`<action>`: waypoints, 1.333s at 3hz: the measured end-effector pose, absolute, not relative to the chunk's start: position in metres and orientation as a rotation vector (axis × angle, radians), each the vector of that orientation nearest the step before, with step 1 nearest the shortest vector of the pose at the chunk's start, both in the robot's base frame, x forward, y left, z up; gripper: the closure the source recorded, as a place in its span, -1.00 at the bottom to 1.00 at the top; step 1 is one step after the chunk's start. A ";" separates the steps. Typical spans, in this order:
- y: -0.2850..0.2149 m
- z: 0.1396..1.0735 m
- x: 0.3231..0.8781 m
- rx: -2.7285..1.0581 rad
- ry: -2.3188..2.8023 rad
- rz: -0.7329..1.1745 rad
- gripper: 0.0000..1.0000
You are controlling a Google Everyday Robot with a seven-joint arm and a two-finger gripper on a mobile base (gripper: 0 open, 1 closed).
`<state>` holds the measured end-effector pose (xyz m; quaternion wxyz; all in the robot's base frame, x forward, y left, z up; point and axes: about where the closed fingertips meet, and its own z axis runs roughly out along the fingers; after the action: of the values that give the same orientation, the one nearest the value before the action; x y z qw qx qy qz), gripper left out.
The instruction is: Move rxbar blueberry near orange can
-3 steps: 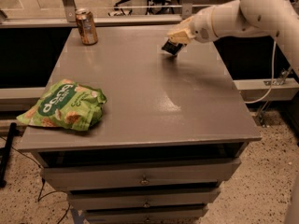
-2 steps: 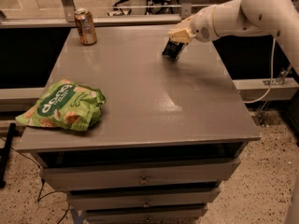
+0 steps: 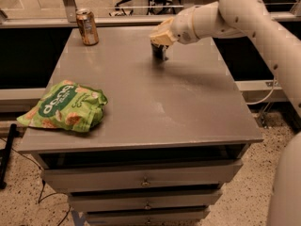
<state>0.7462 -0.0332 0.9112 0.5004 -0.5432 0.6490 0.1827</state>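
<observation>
Grey laminate formed the top of the drawer cabinet [image 3: 188,117], with a railing and dim floor behind it. The orange can [image 3: 87,27] stood upright at the far left corner and served as the reference for what follows. To the right of the can, well apart from it and slightly nearer the camera, the gripper [image 3: 160,45] hung over the tabletop at the end of the white arm [image 3: 244,8]. It was closed on the upper part of the rxbar blueberry [image 3: 159,53]. The bar showed as a small dark block below the tan pads, its lower end at or just above the surface; contact could not be confirmed. Its long axis ran roughly vertical, the free end pointing down at the table. Which face was turned toward the can could not be determined. Assessment: the bar is light, flat and fairly stiff, with a slick wrapper that may slip or swivel in a narrow pinch. A hold across the flat faces near mid-length would be the more secure. A green chip bag [image 3: 66,106] lay well in front of the can, at the near left edge, clear of a direct path to the can.
</observation>
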 end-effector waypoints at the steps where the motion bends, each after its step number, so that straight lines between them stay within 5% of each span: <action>1: 0.015 0.914 0.765 -1.396 1.449 0.473 1.00; 4: 0.133 0.895 0.793 -1.642 1.223 0.541 1.00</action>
<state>0.7933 0.1329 0.8952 0.4900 -0.6758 0.5035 0.2228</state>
